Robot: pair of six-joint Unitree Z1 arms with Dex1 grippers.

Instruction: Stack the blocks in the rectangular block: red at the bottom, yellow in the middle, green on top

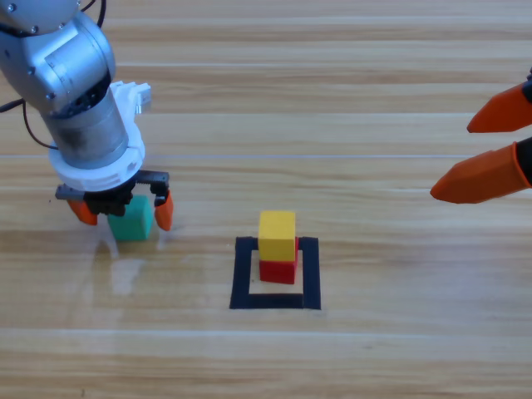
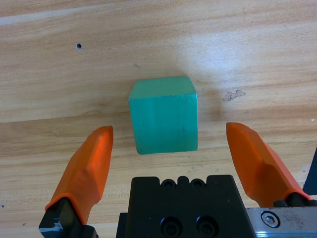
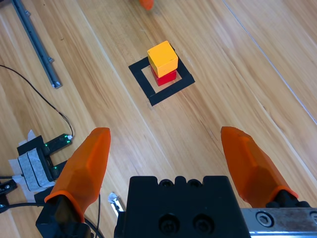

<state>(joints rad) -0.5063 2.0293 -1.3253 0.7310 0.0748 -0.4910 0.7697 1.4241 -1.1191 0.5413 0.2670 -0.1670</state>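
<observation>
Straddling one green cube (image 1: 131, 220), left tool (image 1: 125, 209) open

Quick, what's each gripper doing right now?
Left gripper: open, straddling the green cube, not gripping.
Right gripper: open, holding nothing, at the right edge.

Wooden table (image 1: 374, 100): tape square (image 1: 241, 278), red cube (image 1: 278, 272), green cube (image 1: 133, 223).

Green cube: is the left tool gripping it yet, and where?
Not yet. The left tool is open, its fingers either side of the green cube with gaps. The right tool holds nothing.
</observation>
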